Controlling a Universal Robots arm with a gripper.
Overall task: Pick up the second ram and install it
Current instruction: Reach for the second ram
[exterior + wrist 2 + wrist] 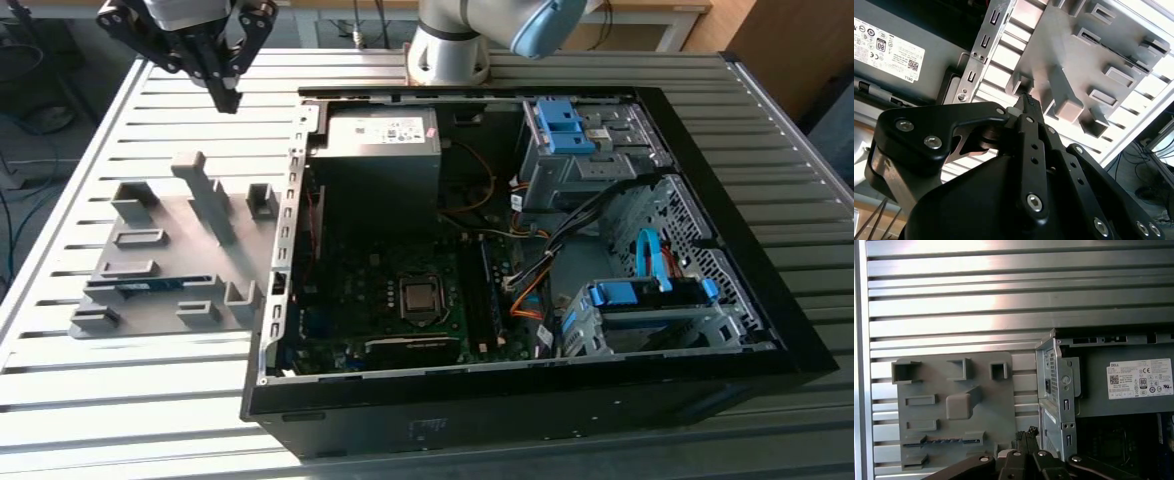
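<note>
The second ram (147, 285) is a thin blue-green stick lying in a slot near the front of the grey slotted tray (180, 262), at the exterior view's left. In the first wrist view the ram (944, 441) is a dark strip in a tray slot (939, 385). My gripper (223, 98) hangs high over the table behind the tray, well away from the ram, its fingers shut together on nothing. Both wrist views show the closed fingertips (1027, 98) (1026, 432) pointing toward the tray (1054, 45).
An open black computer case (534, 400) lies right of the tray, with a grey power supply (383, 130), motherboard (400, 290) and blue drive bays (574, 125) inside. Its metal side wall (287, 230) rises close beside the tray. The slatted metal table (134, 400) carries everything.
</note>
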